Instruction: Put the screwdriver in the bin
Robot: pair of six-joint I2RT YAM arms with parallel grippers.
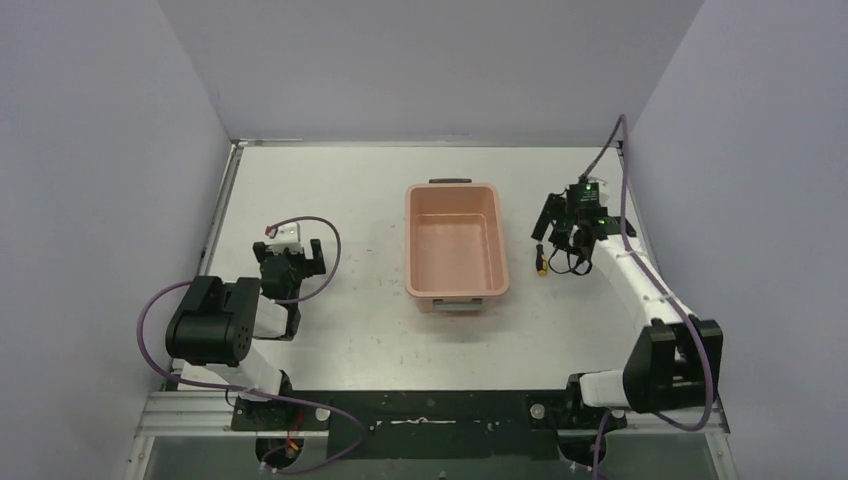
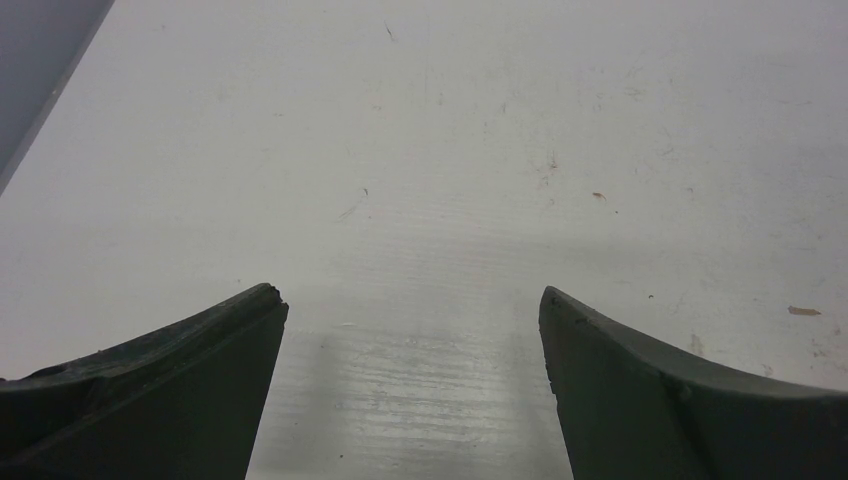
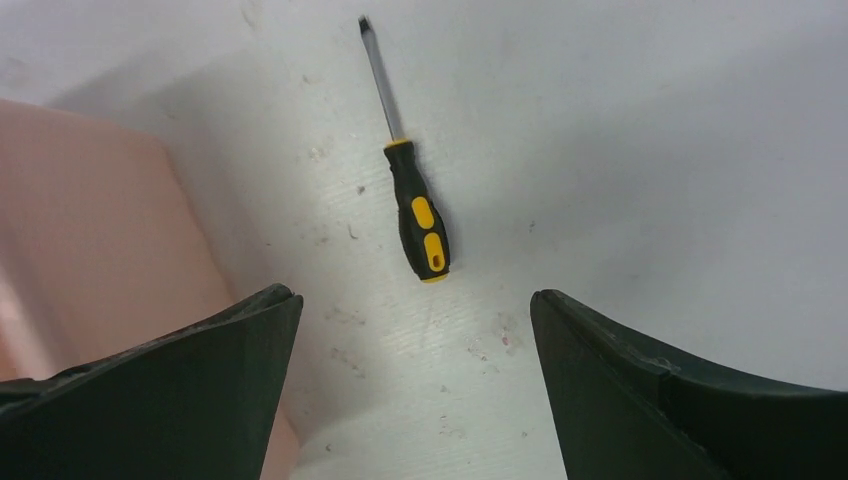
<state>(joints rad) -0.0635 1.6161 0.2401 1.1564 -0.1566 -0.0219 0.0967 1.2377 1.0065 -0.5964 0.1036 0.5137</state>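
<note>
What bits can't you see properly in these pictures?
- Right wrist view: the bin is cut off by the left edge and partly behind the right gripper.
- Top view: the screwdriver is tiny; its thin shaft can't be made out.
- Left wrist view: only the table past the left gripper; bin and screwdriver lie outside it.
</note>
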